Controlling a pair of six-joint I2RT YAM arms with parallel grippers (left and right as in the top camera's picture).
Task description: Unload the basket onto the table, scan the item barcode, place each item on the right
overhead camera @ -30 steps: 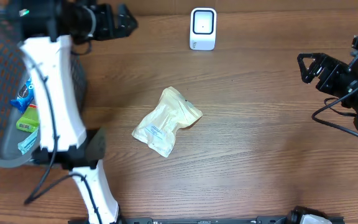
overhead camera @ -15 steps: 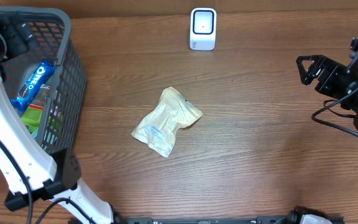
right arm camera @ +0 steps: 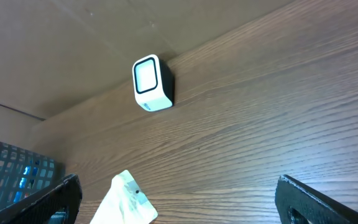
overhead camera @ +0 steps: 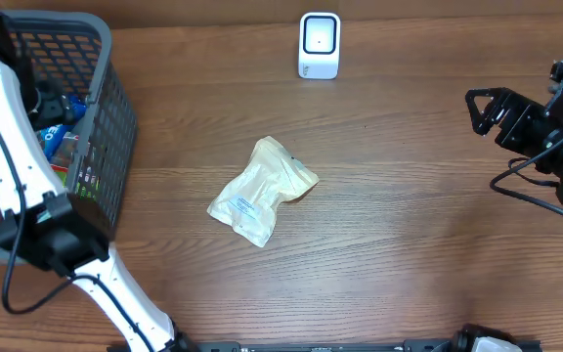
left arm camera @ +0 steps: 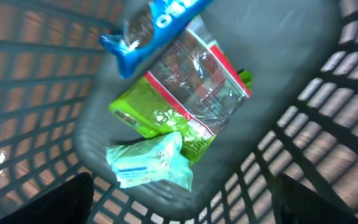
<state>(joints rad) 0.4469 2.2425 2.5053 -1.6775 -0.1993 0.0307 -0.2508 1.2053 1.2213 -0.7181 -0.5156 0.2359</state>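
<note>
My left gripper (left arm camera: 182, 202) hangs in the wire basket (left arm camera: 303, 43), fingers spread, nothing held. Right beneath it lie a pale teal pouch (left arm camera: 151, 163), a green packet (left arm camera: 142, 118) and an Oreo pack (left arm camera: 160, 18). I'd drop straight onto the pouch, the item on top, staying clear of the walls. The right gripper (overhead camera: 477, 108) is spread and empty, with the scanner (overhead camera: 320, 44) well ahead of it.

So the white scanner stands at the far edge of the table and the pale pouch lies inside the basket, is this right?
Yes. The pouch lies inside the basket; the left wrist view shows it. The scanner does stand at the far edge.
</note>
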